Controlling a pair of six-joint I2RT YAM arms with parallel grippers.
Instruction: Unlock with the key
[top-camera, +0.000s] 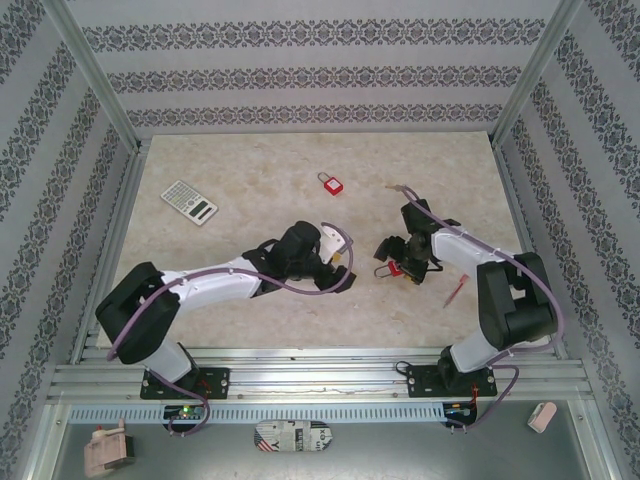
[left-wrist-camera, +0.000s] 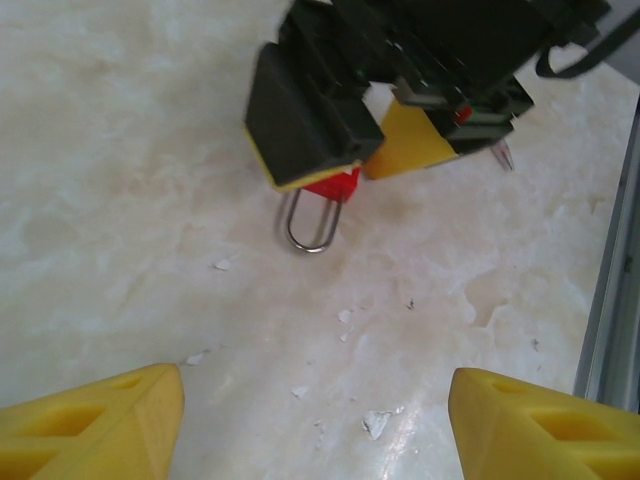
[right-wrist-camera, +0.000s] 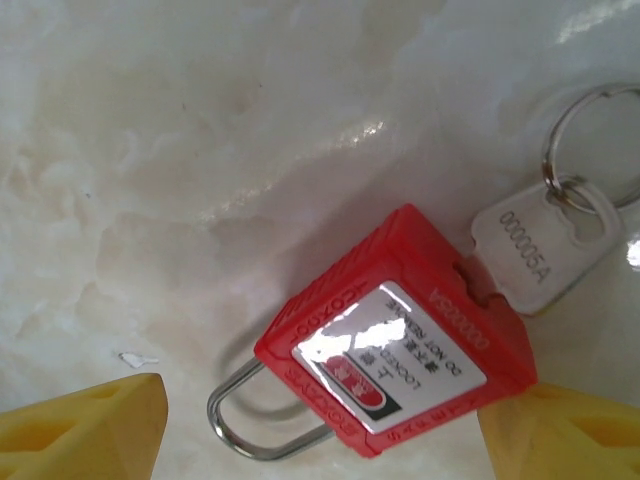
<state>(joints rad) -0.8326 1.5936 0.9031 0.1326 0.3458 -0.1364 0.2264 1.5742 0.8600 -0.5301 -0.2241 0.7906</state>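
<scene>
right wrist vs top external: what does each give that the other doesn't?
Right wrist: close detail. The key is seated in the end of the lock body, its stamped number readable, with its ring and the lock's label.
Top external: layout. A calculator, a second red padlock farther back, a thin red item, and the left hand.
Shared: the red padlock lying on the table at the open right hand.

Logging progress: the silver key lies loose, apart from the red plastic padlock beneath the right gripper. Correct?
No: the silver key sits inserted in the base of the red plastic padlock beneath the right gripper, as the right wrist view shows.
</scene>
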